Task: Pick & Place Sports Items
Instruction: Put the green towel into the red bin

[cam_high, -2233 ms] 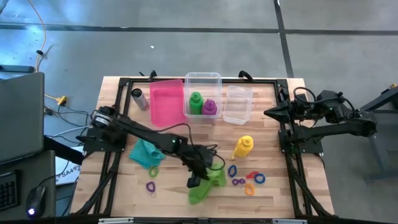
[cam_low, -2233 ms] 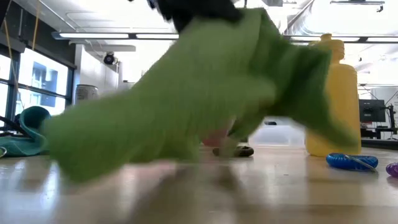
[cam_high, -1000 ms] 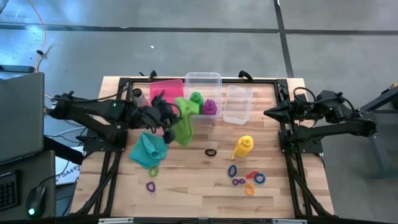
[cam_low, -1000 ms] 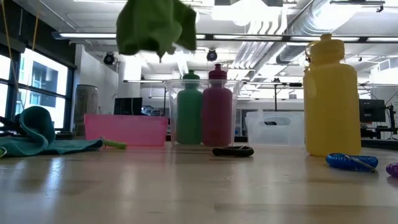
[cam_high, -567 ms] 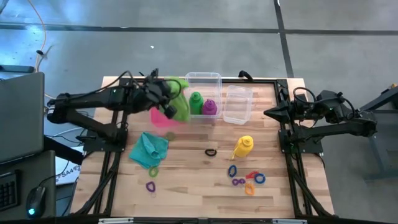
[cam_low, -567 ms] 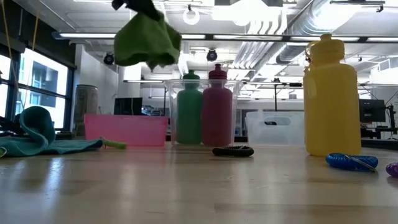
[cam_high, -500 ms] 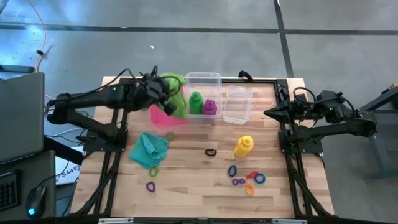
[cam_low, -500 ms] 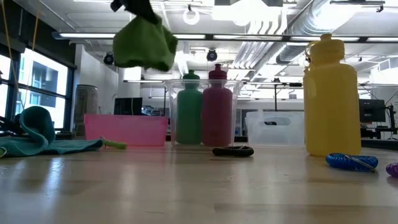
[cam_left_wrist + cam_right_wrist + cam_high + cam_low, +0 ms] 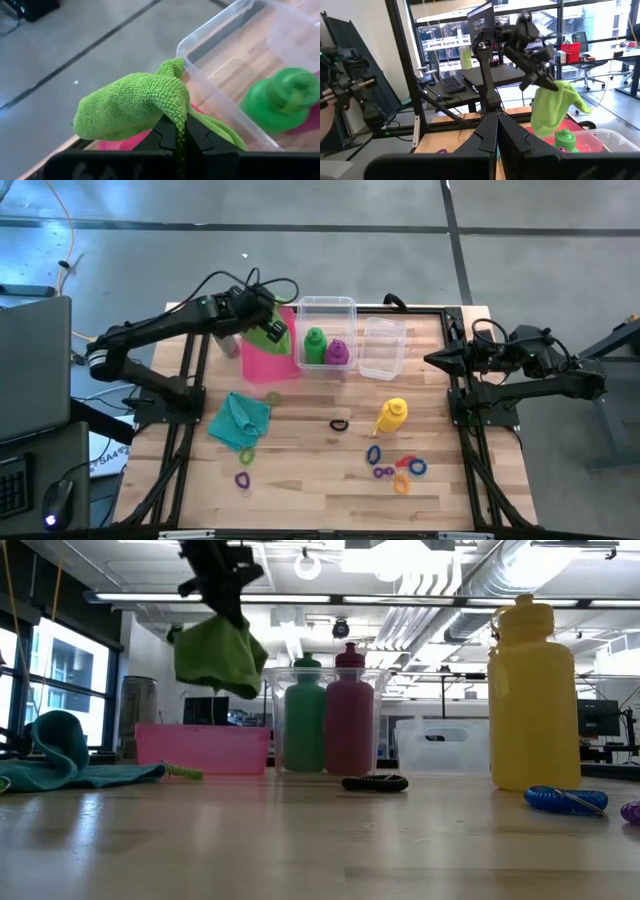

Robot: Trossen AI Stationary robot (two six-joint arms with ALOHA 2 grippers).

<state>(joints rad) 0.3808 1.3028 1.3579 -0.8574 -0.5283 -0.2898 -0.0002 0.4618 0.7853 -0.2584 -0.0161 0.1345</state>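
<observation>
High view, entries placed relative to the pink bin [image 9: 265, 350]:

- Left tool [image 9: 262, 318]: held above the far end of the pink bin, pinched shut on the lime green cloth [image 9: 270, 331]. The cloth is seen hanging clear of the bin in the low view, not yet released.
- Right tool [image 9: 432, 361]: parked at the tabletop's right edge, well apart from the pink bin; fingers pressed together, nothing held.
- Clear bin [image 9: 326, 308]: just beside the pink bin, on its right. The green bottle [image 9: 315, 345] and purple bottle [image 9: 337, 352] are stood upright inside it; these two are judged done.
- Second clear bin [image 9: 382, 348]: further right, beyond the first; nothing is made out inside it.
- Yellow bottle [image 9: 390, 417]: on the tabletop [image 9: 300, 480], to the right of the pink bin and nearer the front; not yet placed.
- Teal cloth [image 9: 239, 421]: crumpled on the tabletop in front of the pink bin; not yet placed.
- Coloured rings [image 9: 396, 469]: a cluster near the yellow bottle, a dark ring [image 9: 339, 424] between cloth and bottle, and two more rings [image 9: 244, 467] in front of the teal cloth; all loose.
- Grey cylinder [image 9: 224, 340]: to the left of the pink bin, partly covered by the left arm.

Progress, as judged: two bottles are binned and one cloth is about to be dropped; one bottle, one cloth and every ring are left, so under half is done.
</observation>
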